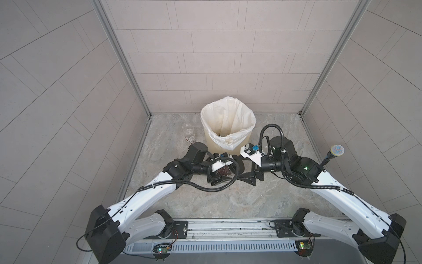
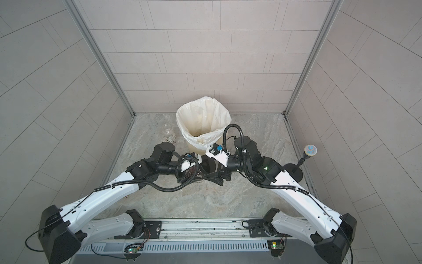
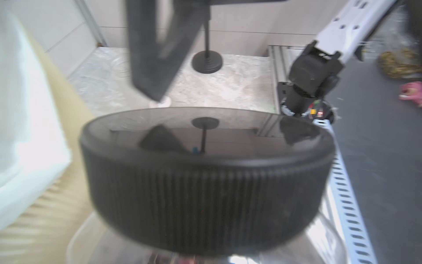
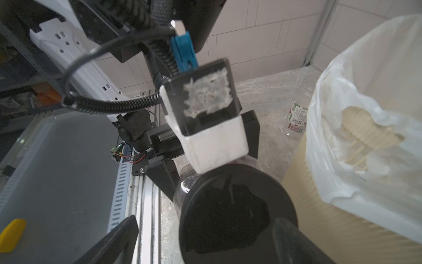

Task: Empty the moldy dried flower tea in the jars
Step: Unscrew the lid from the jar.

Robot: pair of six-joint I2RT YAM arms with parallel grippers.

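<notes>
Left tool [image 1: 221,174] is clamping the squat jar [image 4: 182,185] just in front of the bin [image 1: 209,137], dark tea [image 2: 191,171] sitting inside. Right tool [image 4: 205,233] is hovering, jaws wide apart, either side of its black lid [image 4: 228,201]. 1 labelled jar [image 1: 189,133] is standing beside it.

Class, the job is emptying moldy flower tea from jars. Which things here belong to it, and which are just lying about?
Job: squat clear jar with black ribbed lid; dark reddish dried tea inside it; labelled clear jar; cream ribbed bin with white liner.
Lying about: black stand with round blue-and-yellow head; blurred gold clump.
</notes>
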